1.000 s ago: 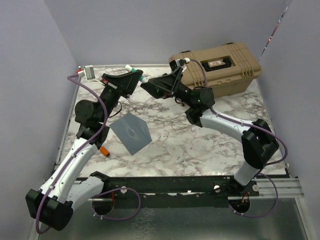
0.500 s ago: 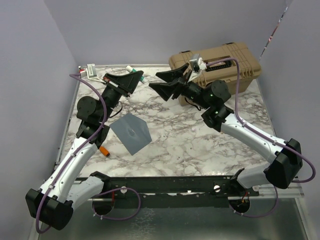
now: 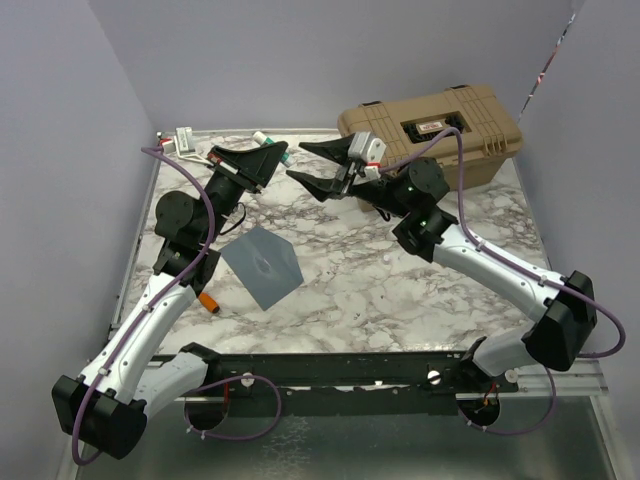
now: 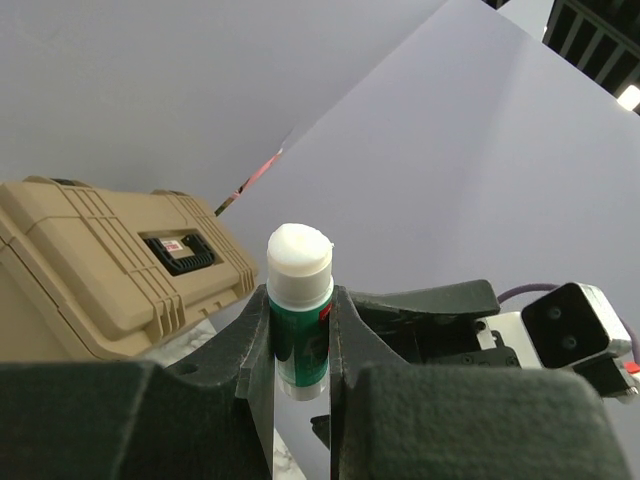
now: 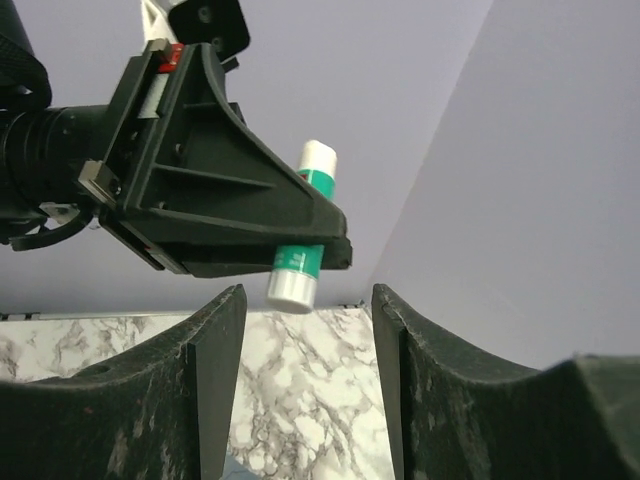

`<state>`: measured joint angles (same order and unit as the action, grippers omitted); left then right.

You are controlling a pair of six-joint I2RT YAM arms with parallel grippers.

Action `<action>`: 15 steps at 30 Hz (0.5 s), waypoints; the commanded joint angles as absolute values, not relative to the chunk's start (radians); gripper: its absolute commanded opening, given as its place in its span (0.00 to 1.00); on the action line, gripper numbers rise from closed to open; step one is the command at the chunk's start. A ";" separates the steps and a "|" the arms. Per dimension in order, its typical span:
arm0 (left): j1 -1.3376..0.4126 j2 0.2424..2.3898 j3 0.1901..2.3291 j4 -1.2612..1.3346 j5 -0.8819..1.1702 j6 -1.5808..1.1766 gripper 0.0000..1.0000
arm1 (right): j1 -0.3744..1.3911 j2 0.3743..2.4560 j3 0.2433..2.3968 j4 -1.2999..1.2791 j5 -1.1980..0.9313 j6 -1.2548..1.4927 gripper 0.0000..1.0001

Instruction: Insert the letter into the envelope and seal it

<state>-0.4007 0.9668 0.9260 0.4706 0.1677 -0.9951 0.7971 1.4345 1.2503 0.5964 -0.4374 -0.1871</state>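
The envelope (image 3: pixel 262 265) lay flat on the surface (image 3: pixel 350 290), turned cornerwise, at about 8 o'clock from the middle. An orange bit (image 3: pixel 208 301) lay near its 8 o'clock side. I judged it thin paper: light, limp and apt to skate on the smooth marble. It would be best pinned flat or pinched at a corner or the flap edge, not the middle. I could not tell whether its flap was up, nor what it held. The letter showed nowhere and may have been inside.

Farther off, at 11 o'clock, the left fingers (image 4: pixel 300 335) were clenched on a glue stick (image 4: pixel 299 290). That looked a light, stiff, slick tube, gripped at mid-body with both ends free. The right fingers (image 3: pixel 295 162) stood spread and bare at its 3 o'clock, near but not touching. Farthest, at 1 o'clock, the tan case (image 3: pixel 440 125) sat shut, its contents hidden.
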 commanded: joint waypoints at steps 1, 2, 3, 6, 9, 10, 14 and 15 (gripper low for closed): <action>-0.400 0.968 0.965 0.468 0.176 -0.995 0.00 | 0.829 1.468 1.297 0.581 -0.466 -0.311 0.53; -0.400 0.968 0.965 0.468 0.176 -0.996 0.00 | 0.833 1.476 1.304 0.579 -0.462 -0.313 0.51; -0.400 0.969 0.965 0.468 0.175 -0.994 0.00 | 0.835 1.479 1.307 0.580 -0.456 -0.314 0.48; -0.400 0.968 0.966 0.469 0.176 -0.991 0.00 | 0.839 1.483 1.308 0.589 -0.440 -0.313 0.37; -0.400 0.968 0.969 0.468 0.176 -0.992 0.00 | 0.839 1.482 1.309 0.584 -0.421 -0.304 0.23; -0.400 0.967 0.971 0.468 0.177 -0.992 0.00 | 0.839 1.482 1.312 0.578 -0.419 -0.301 0.19; -0.401 0.969 0.974 0.468 0.185 -0.991 0.00 | 0.839 1.469 1.302 0.614 -0.399 -0.230 0.05; -0.399 0.969 0.973 0.469 0.185 -0.987 0.00 | 0.839 1.469 1.310 0.619 -0.390 -0.193 0.01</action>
